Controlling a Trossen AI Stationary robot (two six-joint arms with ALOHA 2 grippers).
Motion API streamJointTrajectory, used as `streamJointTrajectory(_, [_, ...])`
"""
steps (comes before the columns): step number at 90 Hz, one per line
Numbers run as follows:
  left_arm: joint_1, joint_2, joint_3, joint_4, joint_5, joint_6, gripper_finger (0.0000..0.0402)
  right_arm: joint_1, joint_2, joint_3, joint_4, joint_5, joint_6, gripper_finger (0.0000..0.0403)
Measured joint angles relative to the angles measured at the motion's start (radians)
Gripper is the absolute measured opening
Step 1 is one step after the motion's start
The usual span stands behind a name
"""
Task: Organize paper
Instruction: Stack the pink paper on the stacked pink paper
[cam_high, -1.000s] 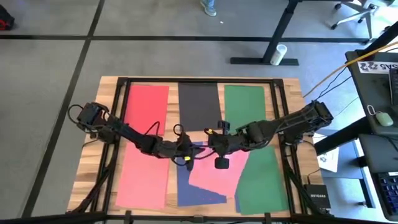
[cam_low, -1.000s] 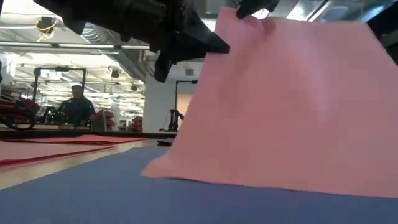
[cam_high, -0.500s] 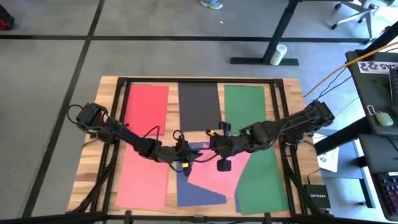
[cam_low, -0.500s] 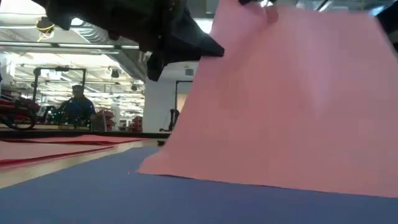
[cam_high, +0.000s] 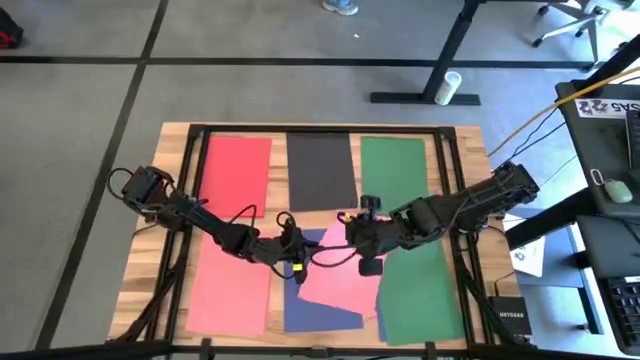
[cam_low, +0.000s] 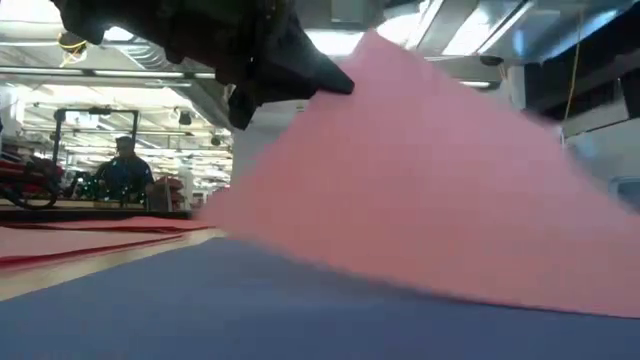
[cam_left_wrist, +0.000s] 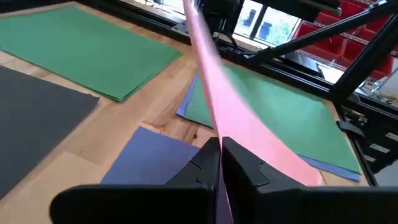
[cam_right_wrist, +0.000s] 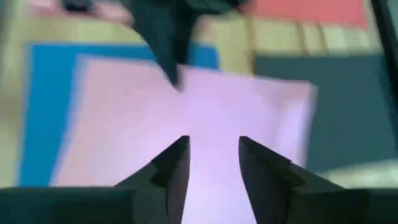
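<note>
A pink sheet of paper lies slanted over a blue sheet at the table's middle front. My left gripper is shut on the pink sheet's left side. My right gripper hovers open just above the pink sheet's far right part, touching nothing. Flat on the table lie two red sheets, a black sheet and two green sheets. My left gripper pinches the pink sheet's left edge near its far corner between its two fingers, coming level from the table's left. That corner is raised, and the sheet slopes down from it. The sheet's near edge rests on the blue sheet.
A dark frame runs along the far edge and the sides of the wooden table. Beyond the table, a person sits far off in the room, and a desk with gear stands at the right.
The pink sheet stood steeply with its far edge up at my right gripper; that edge has now dropped, and the sheet lies much flatter, still raised at my left gripper. My right gripper has shifted a little toward the table's right edge.
</note>
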Motion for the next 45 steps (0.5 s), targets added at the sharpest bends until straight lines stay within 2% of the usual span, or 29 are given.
streamJointTrajectory(45, [-0.026,0.000,0.000,-0.001,0.000,0.043,0.0000,-0.113,0.000,-0.037,-0.097,-0.019,-0.059,0.0129])
